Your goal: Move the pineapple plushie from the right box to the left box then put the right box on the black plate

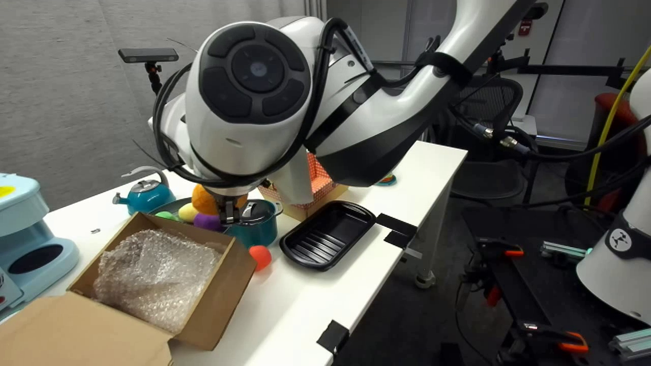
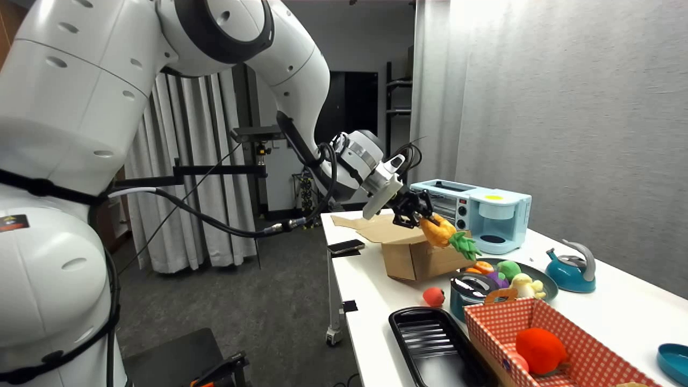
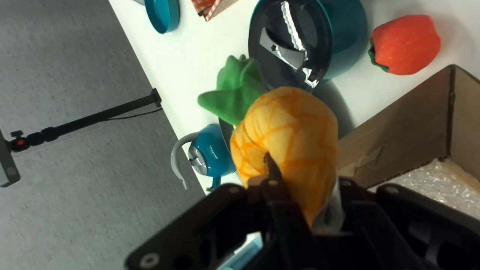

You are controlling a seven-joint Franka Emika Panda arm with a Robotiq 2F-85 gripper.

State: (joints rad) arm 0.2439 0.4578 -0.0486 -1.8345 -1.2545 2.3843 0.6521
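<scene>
The pineapple plushie [image 2: 438, 232] is yellow-orange with a green tuft. My gripper [image 2: 421, 216] is shut on its body and holds it in the air, tilted, tuft away from the gripper. In the wrist view the plushie [image 3: 288, 131] fills the space between the fingers [image 3: 300, 180]. It hangs near the edge of the left box [image 1: 216, 297], an open cardboard box lined with clear bubble plastic [image 1: 152, 274]. The right box [image 2: 596, 344], red-checked inside, stands on the table with a red toy [image 2: 540, 350] in it. The black plate [image 1: 330, 236] lies beside the right box.
A teal pot [image 1: 257, 229] and a pan of small toys [image 2: 548, 285] stand between the boxes. A strawberry toy [image 3: 407, 45] lies by the left box. A teal kettle [image 2: 572, 271] and a light-blue oven [image 2: 494, 215] stand at the back. A blue dish [image 2: 674, 361] lies near the right box.
</scene>
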